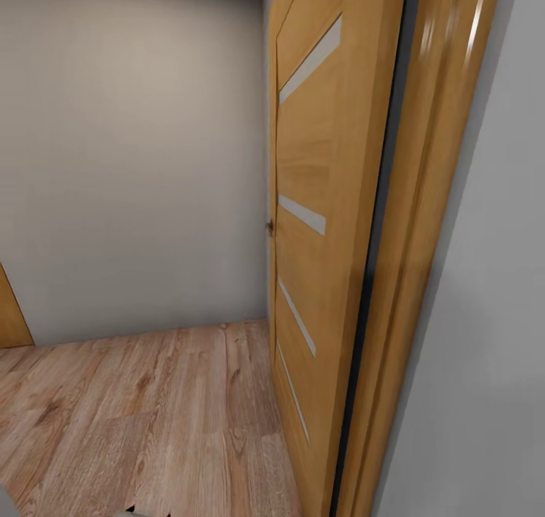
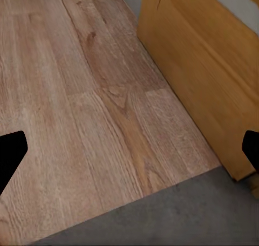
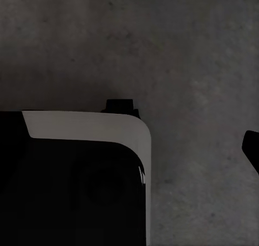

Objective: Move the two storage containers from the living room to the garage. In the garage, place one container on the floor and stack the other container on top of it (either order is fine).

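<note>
Storage containers: not seen at this moment; location cannot be told. Landmark: open wooden door (image 1: 325, 222). Wood-plank floor (image 1: 151, 418) beside it; dark concrete floor (image 2: 178, 219) meets the planks at its foot. Left gripper (image 2: 129, 149) jaws apart, empty. Right gripper (image 3: 253, 154): cannot tell. Advice: drive clear of the door leaf.

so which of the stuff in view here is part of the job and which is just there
Part of the job:
- concrete floor, dark grey and rough, like the surface the bins are to be stacked on
- left gripper, open, holding nothing
- right gripper, one fingertip in view

Just there:
- wooden door, standing open
- wood-plank floor
- grey wall
- robot's base
</note>
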Controlling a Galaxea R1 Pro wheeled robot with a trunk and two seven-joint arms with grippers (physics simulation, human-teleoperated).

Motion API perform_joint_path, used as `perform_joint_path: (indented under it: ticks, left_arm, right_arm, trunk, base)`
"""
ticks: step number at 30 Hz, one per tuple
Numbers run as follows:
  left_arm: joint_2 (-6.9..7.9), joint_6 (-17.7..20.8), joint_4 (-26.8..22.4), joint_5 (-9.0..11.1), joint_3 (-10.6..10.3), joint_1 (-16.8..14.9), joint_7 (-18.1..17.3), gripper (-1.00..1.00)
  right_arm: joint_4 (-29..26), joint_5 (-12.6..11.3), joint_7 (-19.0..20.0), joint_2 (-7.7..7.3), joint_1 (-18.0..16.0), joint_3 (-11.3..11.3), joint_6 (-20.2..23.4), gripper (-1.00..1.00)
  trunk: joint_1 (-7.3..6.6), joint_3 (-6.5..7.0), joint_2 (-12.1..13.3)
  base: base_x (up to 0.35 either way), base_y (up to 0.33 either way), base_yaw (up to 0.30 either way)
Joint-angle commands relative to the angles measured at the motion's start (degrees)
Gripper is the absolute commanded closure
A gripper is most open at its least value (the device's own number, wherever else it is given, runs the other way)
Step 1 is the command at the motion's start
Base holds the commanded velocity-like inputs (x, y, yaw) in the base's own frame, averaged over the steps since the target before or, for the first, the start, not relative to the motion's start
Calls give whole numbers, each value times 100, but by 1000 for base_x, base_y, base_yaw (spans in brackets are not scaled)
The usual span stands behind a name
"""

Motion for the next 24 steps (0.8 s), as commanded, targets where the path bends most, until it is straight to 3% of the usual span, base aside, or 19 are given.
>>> perform_joint_path:
  ticks: [1,5,8,12,24]
  left_arm:
    - [1,13,14,52,20,-4,-63,-100]
    - [9,172,39,51,19,-4,-136,-100]
    - [12,537,45,40,18,-4,-566,-100]
    - [14,732,45,35,16,-4,-787,-100]
    - [13,827,45,33,15,-4,-898,-100]
  right_arm:
    - [-1,-2,15,-1,-2,-5,-1,-100]
    - [-1,-2,15,0,-2,-5,0,-100]
    - [-1,-2,15,-1,-2,-5,-1,-100]
    - [-1,-2,15,-1,-2,-5,0,-100]
    - [-1,-2,15,-1,-2,-5,-2,-100]
  trunk:
    - [0,-6,-4]
    - [0,-6,-4]
    - [0,-6,-4]
    - [0,-6,-4]
    - [0,-6,-4]
  base:
    - [0,0,0]
    - [0,0,0]
    - [0,0,0]
    - [0,0,0]
    - [0,0,0]
